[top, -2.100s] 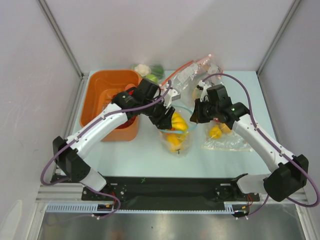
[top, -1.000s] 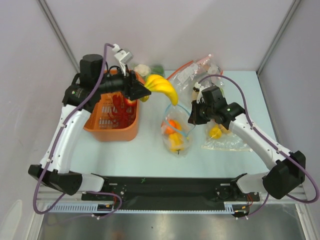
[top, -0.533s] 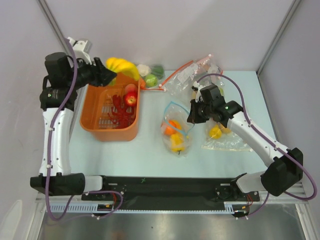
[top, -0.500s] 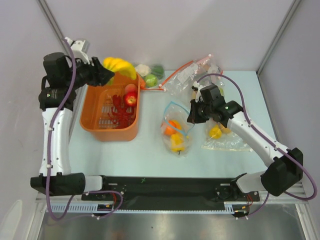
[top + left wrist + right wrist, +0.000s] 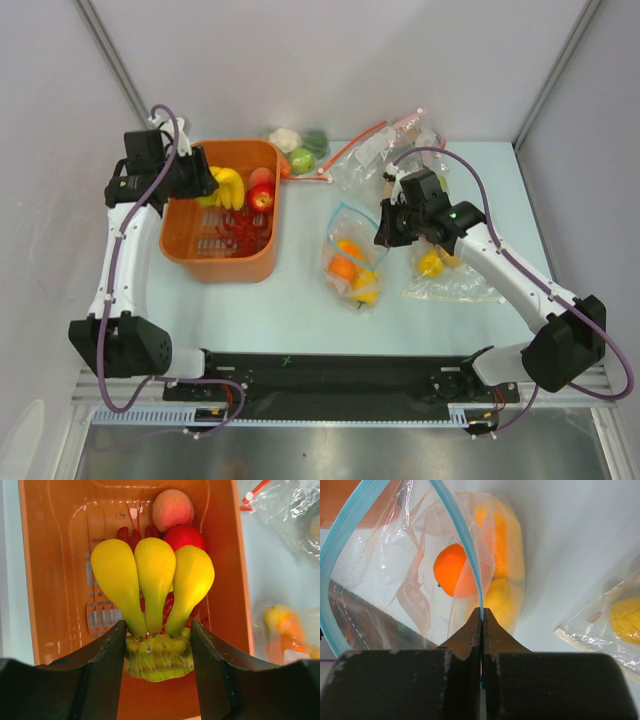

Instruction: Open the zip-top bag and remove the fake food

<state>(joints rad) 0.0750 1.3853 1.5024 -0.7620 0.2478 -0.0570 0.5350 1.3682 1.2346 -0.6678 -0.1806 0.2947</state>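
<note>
Step in hand: unloading the fake food, first piece out and not yet dropped.

Left gripper [image 5: 157,628]: jaws closed on the green stem of the banana bunch [image 5: 155,575], whose fingers of fruit point away from the jaws. Directly beneath the gripper is the orange basket [image 5: 60,605]. A red apple [image 5: 184,536] and a peach-coloured fruit [image 5: 172,509] lie at the basket's far end, beyond the banana tips. Whether the bunch touches the basket floor I cannot tell.

Right gripper [image 5: 481,612]: jaws shut flat on the teal zip strip [image 5: 455,525] of the zip-top bag [image 5: 415,595], holding the mouth open. The strip loops ahead and to the left of the jaws. Inside, just ahead of the fingertips, sit the orange [image 5: 451,570] and the yellow pieces [image 5: 502,600].

Judged next: left jaws release the bunch into the basket, then the arm crosses to the bag mouth for the orange. The right grip should hold firm meanwhile, or the mouth may collapse.
</note>
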